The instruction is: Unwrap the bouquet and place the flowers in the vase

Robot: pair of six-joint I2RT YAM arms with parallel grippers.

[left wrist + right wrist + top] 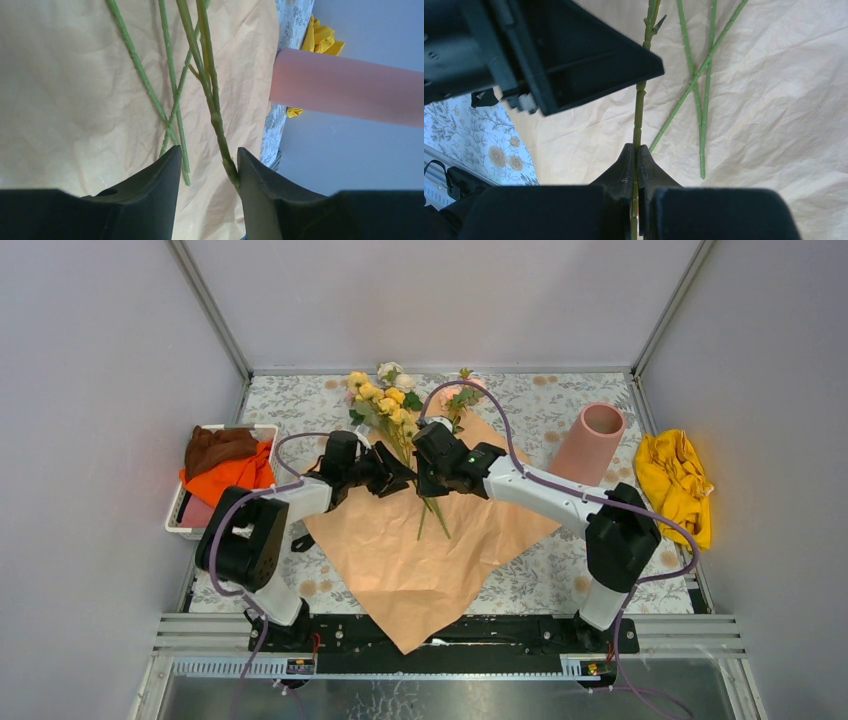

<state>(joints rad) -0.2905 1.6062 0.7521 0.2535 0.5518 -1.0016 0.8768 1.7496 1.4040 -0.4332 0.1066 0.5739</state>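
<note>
The unwrapping looks done: the peach wrapping paper [420,550] lies opened flat across the middle of the counter [560,570]. The flowers [385,400] lie loose on it, blooms toward the top centre of the overhead frame and stems trailing down over the sheet. The right arm's fingers [624,172] are pressed together on 1 green stem [639,115]. The left arm's fingers [155,175] stand spread around the same stem (it touches only 1 finger). The vase [592,440] stands at the upper right, apparently empty, so placing every flower seems left to do.
</note>
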